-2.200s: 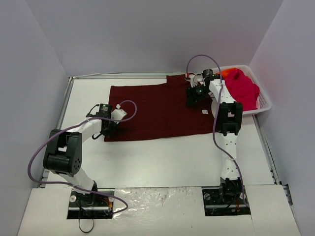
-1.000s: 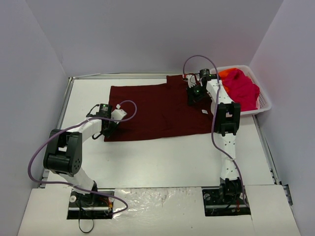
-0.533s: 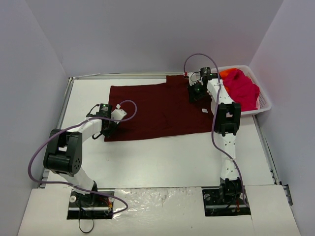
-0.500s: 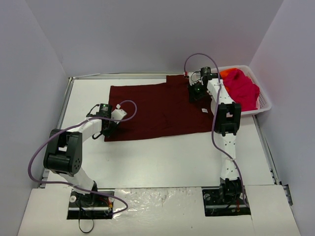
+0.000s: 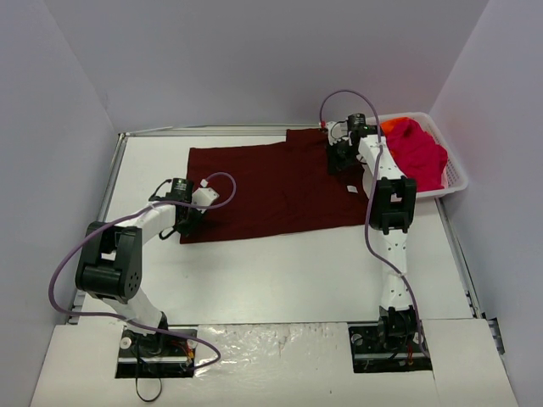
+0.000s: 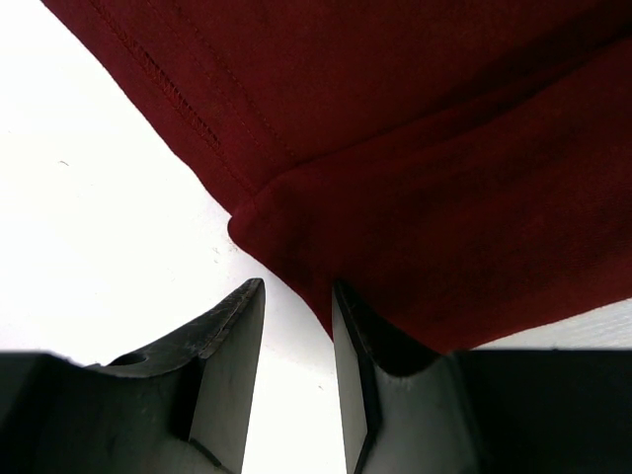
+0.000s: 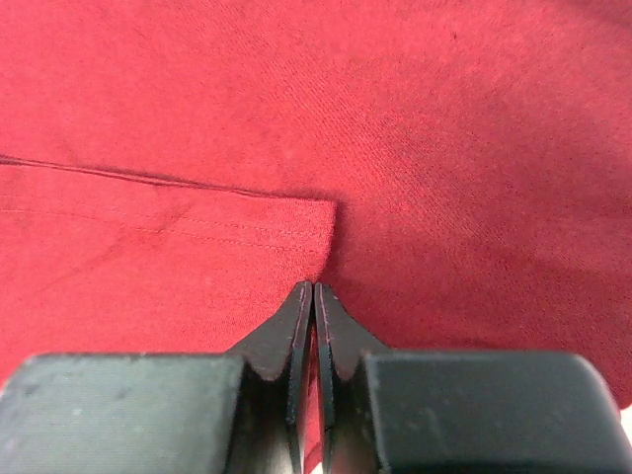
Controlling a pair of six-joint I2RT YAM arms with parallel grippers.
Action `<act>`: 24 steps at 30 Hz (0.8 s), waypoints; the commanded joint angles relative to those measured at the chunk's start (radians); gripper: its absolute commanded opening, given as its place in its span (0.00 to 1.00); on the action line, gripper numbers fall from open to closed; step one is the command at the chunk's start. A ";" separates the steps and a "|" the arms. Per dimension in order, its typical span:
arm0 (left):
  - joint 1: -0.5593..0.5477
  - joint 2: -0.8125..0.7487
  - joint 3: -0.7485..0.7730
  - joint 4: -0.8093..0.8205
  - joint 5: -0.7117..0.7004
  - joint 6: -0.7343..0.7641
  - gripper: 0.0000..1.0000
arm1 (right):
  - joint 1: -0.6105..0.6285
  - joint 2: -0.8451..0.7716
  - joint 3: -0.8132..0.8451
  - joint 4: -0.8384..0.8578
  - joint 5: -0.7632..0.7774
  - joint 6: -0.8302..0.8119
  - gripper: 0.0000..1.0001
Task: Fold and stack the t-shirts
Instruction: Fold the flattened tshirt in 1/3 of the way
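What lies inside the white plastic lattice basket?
A bright pink cloth t-shirt fills the basket, an orange cloth t-shirt showing at its far edge. Anything beneath them is covered.

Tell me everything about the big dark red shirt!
The dark red shirt is soft cloth with stitched hems and a small white label. It lies partly folded on the white table, one sleeve pointing to the far edge. The left gripper, jaws apart, sits at its near left corner; the right gripper, shut, touches it by the far sleeve.

White arms (image 5: 148, 222), black joints (image 5: 106, 271), purple cables (image 5: 346, 92)
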 commanded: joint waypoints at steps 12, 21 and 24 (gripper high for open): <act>-0.004 0.033 -0.001 -0.046 0.010 -0.017 0.33 | -0.007 0.054 0.033 0.013 0.060 0.002 0.06; -0.004 0.040 0.019 -0.047 0.019 -0.015 0.36 | 0.004 -0.116 0.033 0.055 0.040 0.028 0.61; -0.004 0.037 0.022 -0.044 0.022 -0.017 0.37 | 0.003 -0.207 0.003 0.060 0.034 0.034 0.62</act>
